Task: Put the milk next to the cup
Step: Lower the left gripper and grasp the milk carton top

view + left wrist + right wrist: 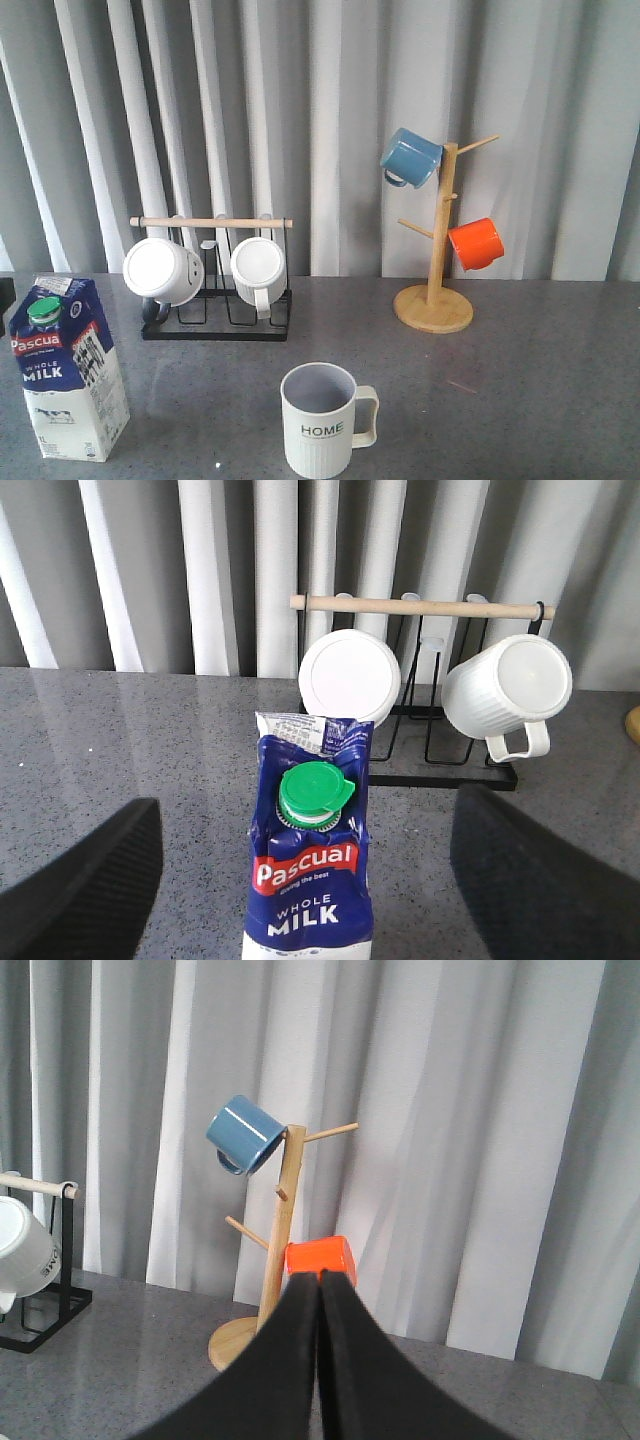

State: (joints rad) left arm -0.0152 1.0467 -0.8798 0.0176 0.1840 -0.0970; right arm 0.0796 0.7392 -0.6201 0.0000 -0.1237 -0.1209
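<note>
The milk [68, 368] stands upright at the near left of the table [520, 380], well left of the cup [322, 419]; the left gripper [305, 880] is spread wide either side of it, not touching; the right gripper [320, 1290] is pressed closed, empty.

Grey speckled tabletop [520, 390] before a pleated grey curtain [330, 120]. Black wire rack [215, 320] with wooden rail [211, 222] carries two white mugs [163, 271] [260, 270], mouths facing away. Well apart, a wooden mug tree [436, 270] holds a blue mug [411, 157] high and an orange mug [476, 244] lower
</note>
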